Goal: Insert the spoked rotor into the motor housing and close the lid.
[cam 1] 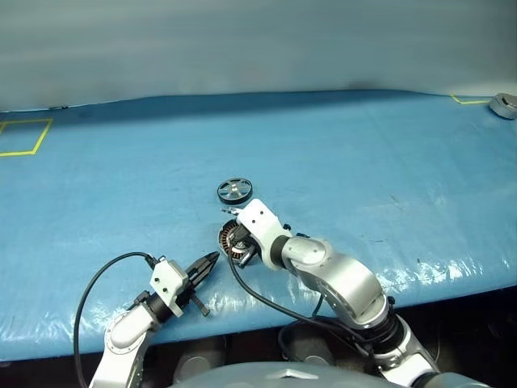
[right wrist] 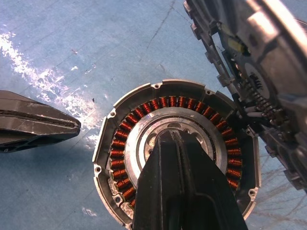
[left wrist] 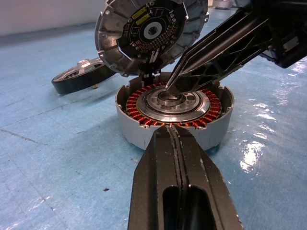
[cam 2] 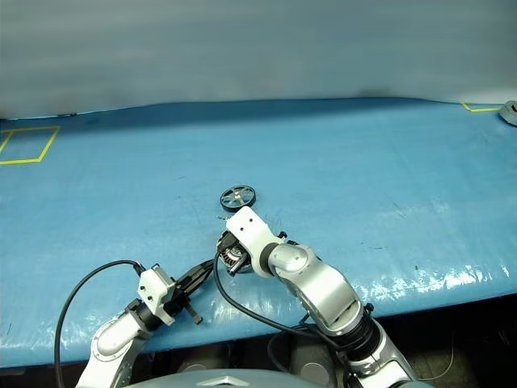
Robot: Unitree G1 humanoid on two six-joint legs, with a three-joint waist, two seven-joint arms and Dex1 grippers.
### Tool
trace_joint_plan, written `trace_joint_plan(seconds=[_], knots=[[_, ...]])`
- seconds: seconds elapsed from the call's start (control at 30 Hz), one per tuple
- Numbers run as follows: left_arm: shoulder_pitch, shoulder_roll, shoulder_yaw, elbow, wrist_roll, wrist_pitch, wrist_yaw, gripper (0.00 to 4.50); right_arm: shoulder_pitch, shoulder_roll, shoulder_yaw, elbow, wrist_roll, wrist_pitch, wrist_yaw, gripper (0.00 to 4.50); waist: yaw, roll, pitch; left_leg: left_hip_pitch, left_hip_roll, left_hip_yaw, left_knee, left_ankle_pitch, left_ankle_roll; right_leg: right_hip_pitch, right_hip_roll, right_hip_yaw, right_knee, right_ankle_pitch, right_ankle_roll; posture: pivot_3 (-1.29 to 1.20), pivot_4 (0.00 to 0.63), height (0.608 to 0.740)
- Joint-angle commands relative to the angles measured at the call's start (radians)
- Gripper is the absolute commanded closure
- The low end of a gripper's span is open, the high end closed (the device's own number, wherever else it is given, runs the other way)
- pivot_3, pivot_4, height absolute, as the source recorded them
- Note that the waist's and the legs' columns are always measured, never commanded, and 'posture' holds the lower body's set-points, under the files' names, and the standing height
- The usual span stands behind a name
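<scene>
The motor housing (left wrist: pixel 175 117) is sitting on the blue surface (cam 1: pixel 363 162) near its front edge, its ring of copper windings showing and its lid (left wrist: pixel 151 31) standing raised on the far side. The spoked rotor (cam 1: pixel 234 191) is lying flat on the surface just beyond the housing. The right tool (left wrist: pixel 175 81) is pointing down into the housing with its fingers pressed together, gripping nothing, its tip hanging over the silver centre. The left tool (cam 1: pixel 208 263) is pointing level at the housing's near wall, just beside it, its fingers closed and empty.
</scene>
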Motion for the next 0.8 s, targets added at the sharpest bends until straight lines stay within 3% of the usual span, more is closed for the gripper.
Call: trace_joint_plan(seconds=[0.03, 0.8], knots=[[0.001, -0.006, -0.015, -0.01, 0.003, -0.022, 0.005, 4.5, -0.019, 0.013, -0.007, 0.0, 0.002, -0.016, -0.003, 4.47, -0.001, 0.0, 0.0, 0.0, 0.0, 0.0, 0.0, 0.0, 0.0, 0.0, 0.0, 0.0, 0.0, 0.0, 0.0, 0.0, 0.15, 0.74], [0.01, 0.003, -0.041, -0.024, 0.012, 0.015, 0.037, 4.5, -0.044, -0.078, 0.042, -0.043, -0.005, 0.055, -0.01, 4.47, -0.005, 0.0, 0.0, 0.0, 0.0, -0.001, 0.0, 0.0, 0.0, 0.0, 0.0, -0.001, 0.0, -0.001, 0.001, 0.0, 0.15, 0.74]])
